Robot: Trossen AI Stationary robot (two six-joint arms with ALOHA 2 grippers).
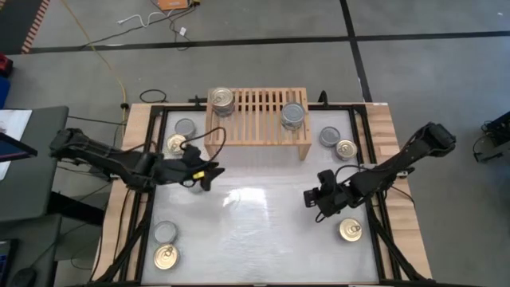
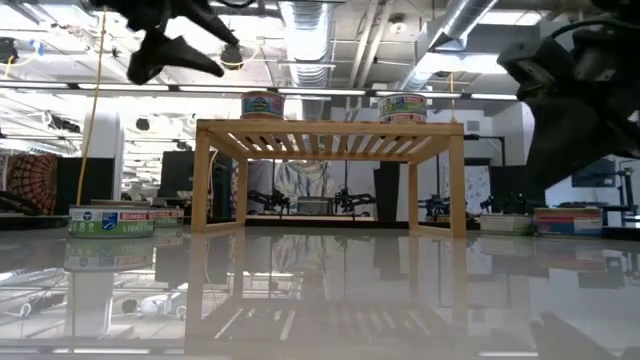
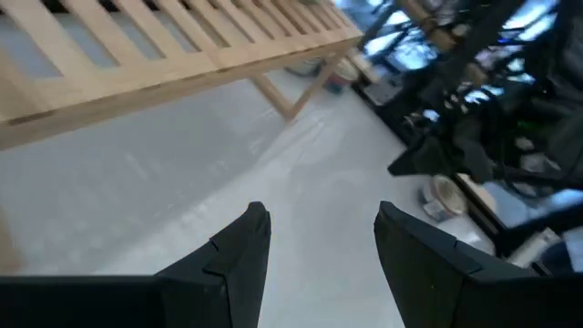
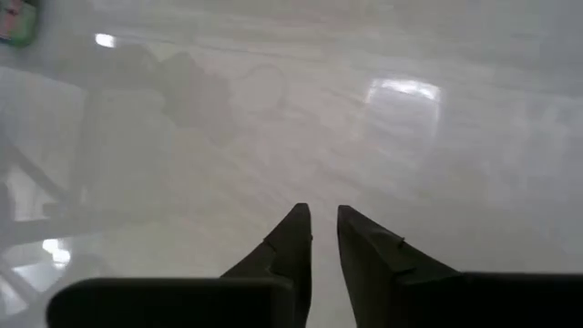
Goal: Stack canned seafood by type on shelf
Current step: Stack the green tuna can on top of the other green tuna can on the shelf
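From where I stand the left gripper (image 1: pixel 209 177) gapes empty at the shelf's (image 1: pixel 256 116) seven o'clock, the right gripper (image 1: pixel 312 198) nearly pinched shut on nothing, its arm hiding the table (image 1: pixel 263 231) beneath.

The left gripper (image 3: pixel 321 239) hangs over the pale, glossy tabletop (image 3: pixel 137 191), its two dark fingers (image 3: pixel 239 260) standing apart with bare tabletop showing in the gap and nothing between them. Beyond them runs the light-wood shelf (image 3: pixel 164 55), its slatted top seen at a slant and one leg (image 3: pixel 282 94) reaching down to the tabletop. Farther off is the dark mass of the other arm (image 3: pixel 483 146), and just beside it a round tin (image 3: pixel 444 196) sits near the tabletop's edge. The room behind is a blur of dark shapes.
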